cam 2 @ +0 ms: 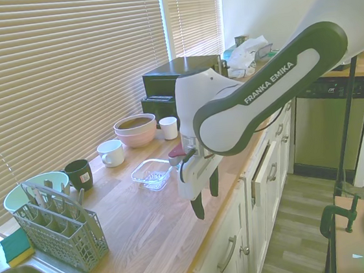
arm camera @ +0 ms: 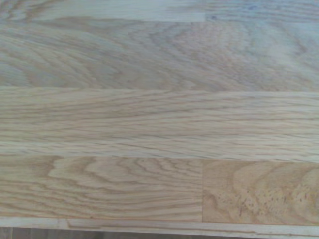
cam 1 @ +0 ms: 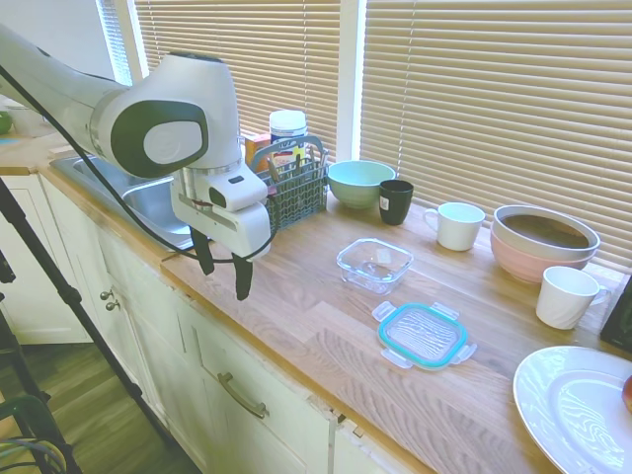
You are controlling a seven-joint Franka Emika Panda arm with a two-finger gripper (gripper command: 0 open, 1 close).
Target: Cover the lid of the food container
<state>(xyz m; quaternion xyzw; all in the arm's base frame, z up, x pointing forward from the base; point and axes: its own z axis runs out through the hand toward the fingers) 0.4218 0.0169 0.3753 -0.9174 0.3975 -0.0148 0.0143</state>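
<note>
arm (cam 2: pixel 262 95): white shells, grey joint panels | "FRANKA EMIKA" lettering | claw (cam 1: pixel 222 267): black fingers

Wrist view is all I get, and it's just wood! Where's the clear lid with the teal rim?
Observer: The flat clear plastic lid with the teal rim lies on the wooden countertop, apart from the arm, near the big white plate.
Operator: Is the dish it goes on close to it?
Observer: Yes. The small clear square food container stands uncovered just beside the lid, on the window side.
Operator: Is my tool holding anything?
Observer: No. The tool hangs open and empty over the countertop's front edge, beside the grey cutlery basket.
</note>
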